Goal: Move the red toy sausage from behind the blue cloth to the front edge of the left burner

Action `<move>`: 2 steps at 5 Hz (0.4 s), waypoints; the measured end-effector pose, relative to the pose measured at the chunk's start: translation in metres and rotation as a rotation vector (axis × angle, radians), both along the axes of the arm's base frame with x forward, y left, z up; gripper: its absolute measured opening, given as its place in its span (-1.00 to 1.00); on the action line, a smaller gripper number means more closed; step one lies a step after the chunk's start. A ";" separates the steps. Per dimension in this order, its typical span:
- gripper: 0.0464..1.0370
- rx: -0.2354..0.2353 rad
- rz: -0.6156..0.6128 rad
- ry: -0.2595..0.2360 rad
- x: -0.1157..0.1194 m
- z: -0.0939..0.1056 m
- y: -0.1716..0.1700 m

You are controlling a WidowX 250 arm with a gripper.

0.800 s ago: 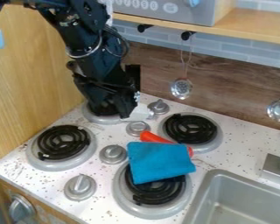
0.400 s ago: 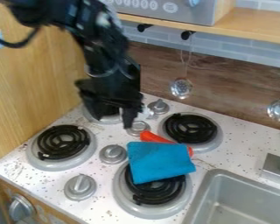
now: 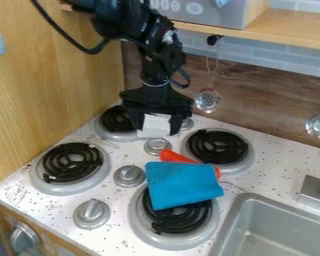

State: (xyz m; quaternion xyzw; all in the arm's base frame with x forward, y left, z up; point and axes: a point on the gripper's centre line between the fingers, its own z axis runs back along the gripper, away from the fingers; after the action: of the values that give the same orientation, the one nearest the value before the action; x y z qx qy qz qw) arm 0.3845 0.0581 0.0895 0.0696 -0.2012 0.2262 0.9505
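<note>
Speckled white stovetop (image 3: 126, 149), wood wall (image 3: 49, 95) at left.
Gripper (image 3: 156, 131) at far burners, white piece (image 3: 154, 126) at its tip; grip state cannot be determined. Blue cloth (image 3: 181, 185) over near-right burner (image 3: 144, 225).

White object (image 3: 154, 126), perhaps boxy, is beside a burner (image 3: 116, 120).

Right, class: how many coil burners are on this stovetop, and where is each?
4: the left burner, the back-left burner beside the claw, the back-right burner, and the front burner, partly under the blue cloth.
</note>
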 end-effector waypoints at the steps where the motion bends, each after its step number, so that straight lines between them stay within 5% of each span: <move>1: 0.90 -0.046 0.108 -0.034 0.030 -0.004 0.001; 2: 0.90 -0.100 0.159 -0.026 0.047 -0.016 -0.002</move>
State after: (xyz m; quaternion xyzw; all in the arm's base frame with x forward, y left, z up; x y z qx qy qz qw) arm 0.4318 0.0558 0.0732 0.0351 -0.1959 0.3117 0.9291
